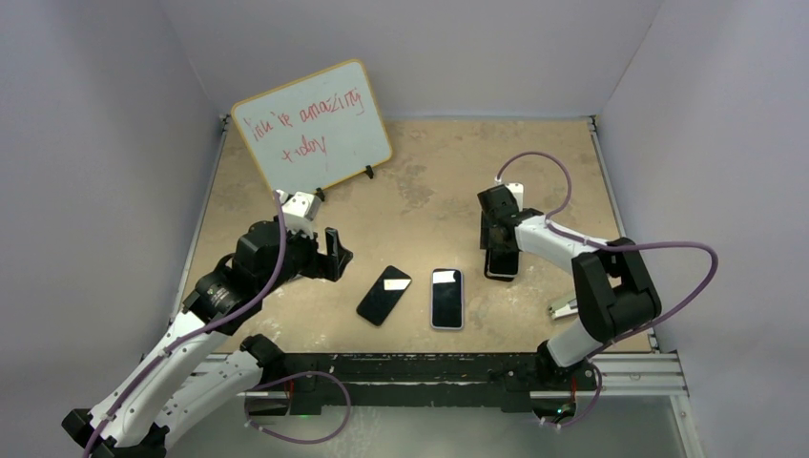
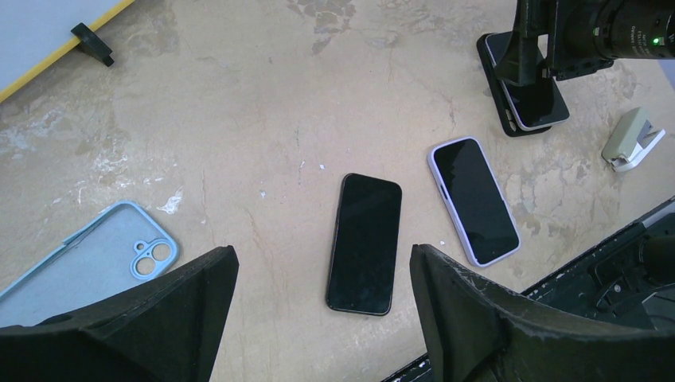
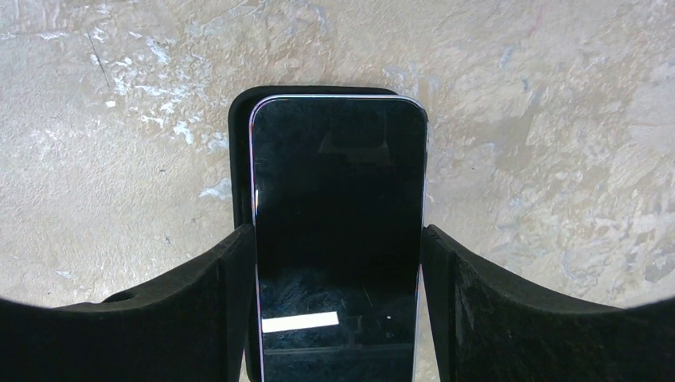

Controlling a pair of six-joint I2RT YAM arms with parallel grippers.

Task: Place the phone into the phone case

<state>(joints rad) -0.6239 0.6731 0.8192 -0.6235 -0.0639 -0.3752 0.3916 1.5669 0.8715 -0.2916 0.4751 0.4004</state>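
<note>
The right gripper (image 3: 338, 239) is clamped on a phone (image 3: 338, 175). Its two matte black fingers (image 3: 199, 318) press against the long edges of the slab. The phone's glass face is glossy black with a thin silvery rim and rounded corners. It lies over a black phone case (image 3: 239, 135) with a dull, rubbery look. The case's far edge and one side show past the phone, so the two are not lined up. I cannot tell whether any part is seated. This pair sits right of centre on the table (image 1: 429, 172), a mottled tan surface with pale scuffs.

The left gripper (image 2: 324, 256) hangs over the left side with its jaws spread wide, holding nothing. Just beside one finger lies an empty light blue case (image 2: 103, 263) of soft-looking plastic with a round-cornered camera cutout.

Near the front edge lie two more phones, making three in all: a bare black phone (image 1: 383, 294) and, to its right, a phone in a pale lavender case (image 1: 446, 298). That makes three cases in all.

A small pale stapler-like object (image 1: 563, 307) lies at the near right. A whiteboard (image 1: 315, 119) with red writing stands at the far left.
</note>
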